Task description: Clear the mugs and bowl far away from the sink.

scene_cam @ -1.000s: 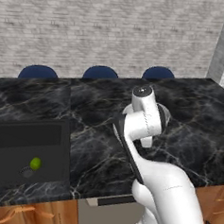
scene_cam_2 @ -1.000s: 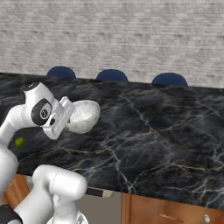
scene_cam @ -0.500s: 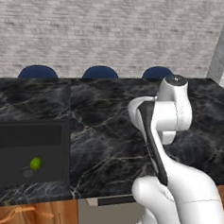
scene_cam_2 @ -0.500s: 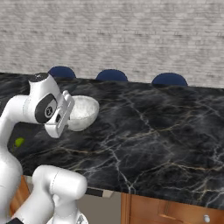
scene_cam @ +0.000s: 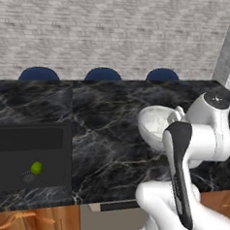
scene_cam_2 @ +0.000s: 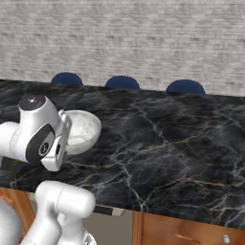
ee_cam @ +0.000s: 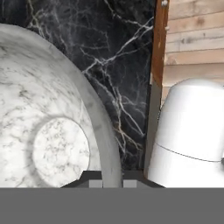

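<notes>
The white speckled bowl [scene_cam: 156,124] hangs tilted above the black marble counter [scene_cam: 107,116], well to the right of the black sink [scene_cam: 18,139]. My gripper [scene_cam: 176,116] is shut on the bowl's near rim. From the right base view the bowl [scene_cam_2: 82,131] sits just in front of the hand, with the gripper [scene_cam_2: 67,128] pinching its edge. In the hand view the bowl [ee_cam: 48,131] covers the left half and its rim runs down between the fingertips of the gripper [ee_cam: 111,177]. The mugs are out of view.
A small green ball [scene_cam: 36,168] lies in the sink basin beside a drain. Three blue chair backs [scene_cam: 102,74] stand behind the counter. The counter's front edge and wooden cabinet fronts [scene_cam_2: 191,232] run below. Dark marble stretches away to the right [scene_cam_2: 191,139].
The arm has swung to the right with the bowl in its grip, carrying it farther from the sink. The green ball in the sink has stayed put.
</notes>
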